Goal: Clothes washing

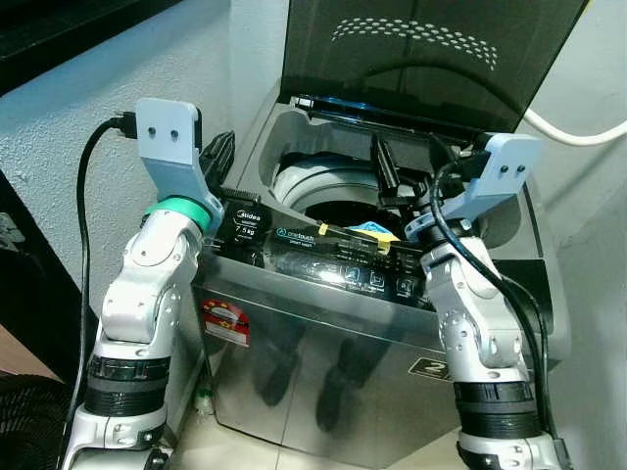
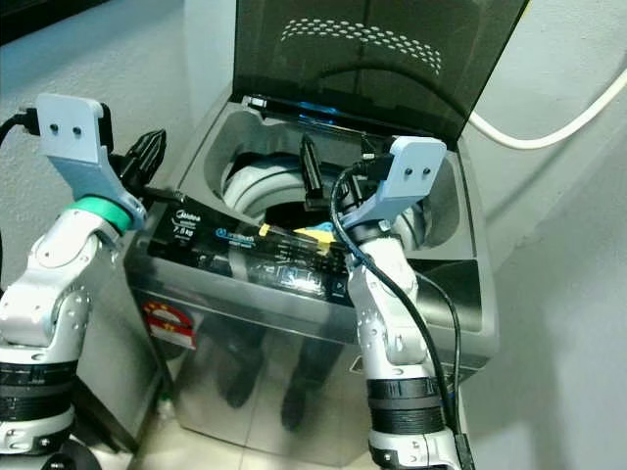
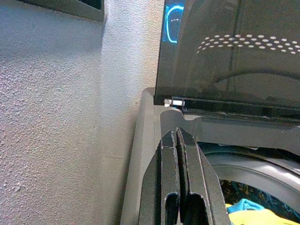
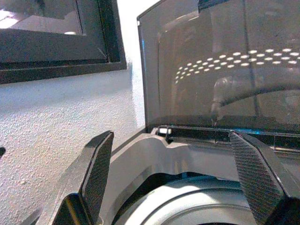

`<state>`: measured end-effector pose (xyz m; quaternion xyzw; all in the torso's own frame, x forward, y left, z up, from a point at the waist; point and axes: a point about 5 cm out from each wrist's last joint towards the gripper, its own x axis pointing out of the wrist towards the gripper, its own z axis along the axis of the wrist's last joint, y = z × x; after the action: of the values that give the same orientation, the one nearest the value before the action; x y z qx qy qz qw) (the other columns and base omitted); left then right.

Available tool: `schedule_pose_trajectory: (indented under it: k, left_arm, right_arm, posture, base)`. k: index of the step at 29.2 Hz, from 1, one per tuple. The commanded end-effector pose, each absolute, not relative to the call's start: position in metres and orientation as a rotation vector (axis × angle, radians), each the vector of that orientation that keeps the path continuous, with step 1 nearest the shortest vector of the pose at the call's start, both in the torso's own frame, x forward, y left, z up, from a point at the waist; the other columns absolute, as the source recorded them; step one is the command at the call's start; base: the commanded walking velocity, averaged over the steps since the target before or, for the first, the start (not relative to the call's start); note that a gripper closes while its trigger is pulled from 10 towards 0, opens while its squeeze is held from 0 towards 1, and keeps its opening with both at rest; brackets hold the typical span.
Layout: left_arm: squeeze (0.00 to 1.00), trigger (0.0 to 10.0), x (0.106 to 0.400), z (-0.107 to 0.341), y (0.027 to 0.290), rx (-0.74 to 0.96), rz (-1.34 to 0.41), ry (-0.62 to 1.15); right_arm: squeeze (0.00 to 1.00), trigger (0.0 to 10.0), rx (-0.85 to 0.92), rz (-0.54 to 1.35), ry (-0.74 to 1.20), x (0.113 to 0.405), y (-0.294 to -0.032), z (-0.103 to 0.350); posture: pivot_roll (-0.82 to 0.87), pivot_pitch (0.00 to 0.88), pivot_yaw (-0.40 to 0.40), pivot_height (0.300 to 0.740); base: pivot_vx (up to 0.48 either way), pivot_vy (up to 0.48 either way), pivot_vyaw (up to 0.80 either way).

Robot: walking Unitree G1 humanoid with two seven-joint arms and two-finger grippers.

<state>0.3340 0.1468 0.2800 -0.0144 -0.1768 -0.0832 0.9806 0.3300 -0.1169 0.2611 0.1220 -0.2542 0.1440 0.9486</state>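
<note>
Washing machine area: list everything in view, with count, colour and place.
washing machine: one, silver, against the wall.
lid: one, dark, raised upright at the back.
control panel: one, black, along the front edge.
clothes: some, blue and yellow, inside the drum.
hose: one, white, on the wall behind.
left gripper: one, black, shut, at the machine's left edge.
right gripper: one, black, open, over the drum.

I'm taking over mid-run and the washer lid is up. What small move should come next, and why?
Probably draw the right gripper up and back out of the tub. Its fingers are spread and hold nothing, and clothes already lie in the drum. The left gripper, fingers pressed together, sits beside the washer's left edge. Only then could the raised lid come down safely.
</note>
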Motion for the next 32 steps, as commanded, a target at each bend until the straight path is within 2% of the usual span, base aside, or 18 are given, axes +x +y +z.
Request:
schedule_pose_trajectory:
  k: [1, 22, 32]
  left_arm:
    - [0.00, 10.0, 0.3357, 0.2791, 0.1452, -0.036, -0.168, -0.354]
    - [0.00, 10.0, 0.3365, 0.2775, 0.1442, -0.037, -0.171, -0.350]
    - [0.00, 10.0, 0.3358, 0.2756, 0.1437, -0.039, -0.174, -0.344]
  right_arm:
    - [0.00, 10.0, 0.244, 0.287, -0.511, 0.3282, -0.1191, 0.2588]
    - [0.00, 10.0, 0.233, 0.276, -0.506, 0.3290, -0.1214, 0.2583]
    - [0.00, 10.0, 0.228, 0.288, -0.501, 0.3284, -0.1195, 0.2570]
  posture:
    - [0.11, 0.000, -0.038, 0.740]
    - [0.11, 0.000, -0.037, 0.740]
    - [0.11, 0.000, -0.039, 0.740]
  base:
    - [0.000, 0.000, 0.00]
    - [0.000, 0.000, 0.00]
    - [-0.346, 0.000, 0.00]
